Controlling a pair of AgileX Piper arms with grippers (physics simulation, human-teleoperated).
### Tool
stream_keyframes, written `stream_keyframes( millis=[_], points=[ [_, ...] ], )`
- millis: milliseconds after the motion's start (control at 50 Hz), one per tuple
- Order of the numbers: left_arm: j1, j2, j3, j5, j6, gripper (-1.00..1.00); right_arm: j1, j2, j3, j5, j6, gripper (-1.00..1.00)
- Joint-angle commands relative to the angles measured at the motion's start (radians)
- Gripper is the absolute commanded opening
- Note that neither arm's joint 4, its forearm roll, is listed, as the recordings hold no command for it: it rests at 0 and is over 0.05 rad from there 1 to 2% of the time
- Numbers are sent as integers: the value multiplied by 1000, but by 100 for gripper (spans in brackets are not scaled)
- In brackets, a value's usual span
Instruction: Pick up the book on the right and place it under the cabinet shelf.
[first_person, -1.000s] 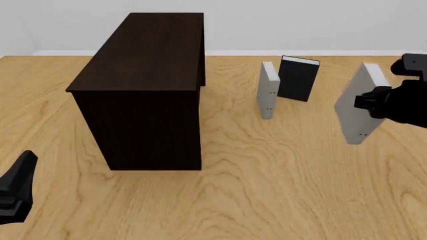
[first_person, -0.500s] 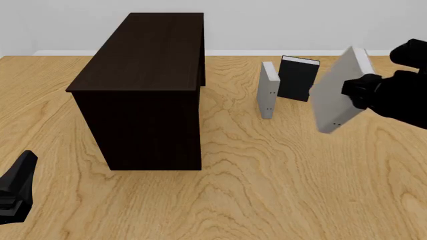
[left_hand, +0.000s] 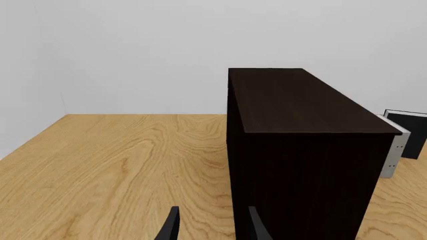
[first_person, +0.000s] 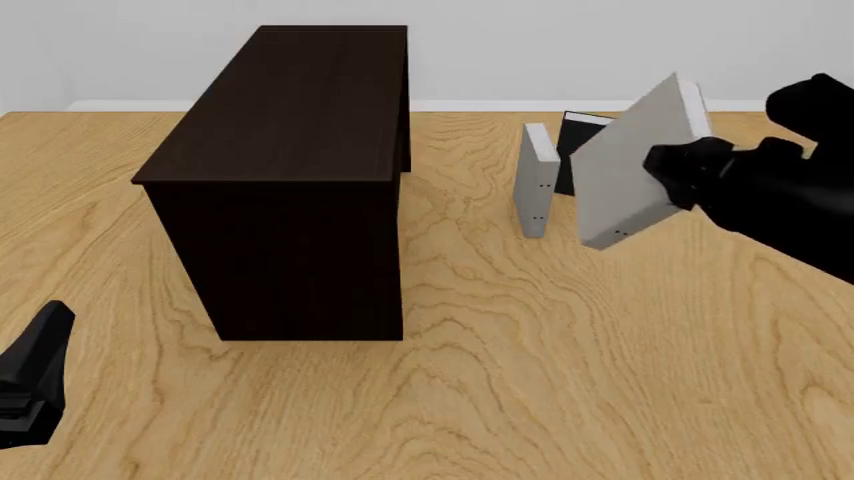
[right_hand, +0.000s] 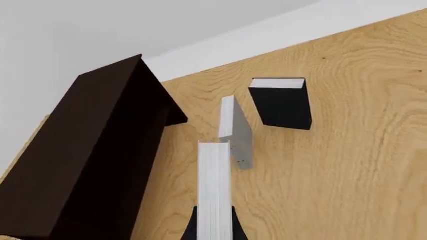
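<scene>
My right gripper (first_person: 683, 178) is shut on the light grey book (first_person: 631, 170) and holds it tilted in the air, right of the second grey book. In the right wrist view its white page edges (right_hand: 215, 185) stand between my fingertips (right_hand: 215, 222). The very dark cabinet shelf (first_person: 287, 170) stands at the left centre, well left of the held book; it also shows in the left wrist view (left_hand: 300, 150) and the right wrist view (right_hand: 93, 160). My left gripper (first_person: 38, 372) is open and empty near the front left edge, its fingers (left_hand: 171, 229) apart.
A near-identical second grey book (first_person: 538, 180) stands upright right of the cabinet. A black book (first_person: 574, 140) stands behind it, partly hidden by the held book. Both show in the right wrist view, grey (right_hand: 235, 131) and black (right_hand: 281, 102). A white wall runs along the table's far edge.
My right gripper has carried the grey book up and to the left, towards the cabinet, and tilted it further. It now covers part of the black book. The left arm has not moved.
</scene>
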Motion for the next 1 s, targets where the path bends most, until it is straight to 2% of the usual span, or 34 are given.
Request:
stream_keyframes(
  millis=[20,520,1000],
  points=[
    [0,0,0,0,0,100,63,7,20,-105,91,-100],
    [5,2,0,-3,1,100,175,64,50,-272,179,-100],
    [5,-5,0,4,1,100,228,297,26,-476,246,-100]
  ],
)
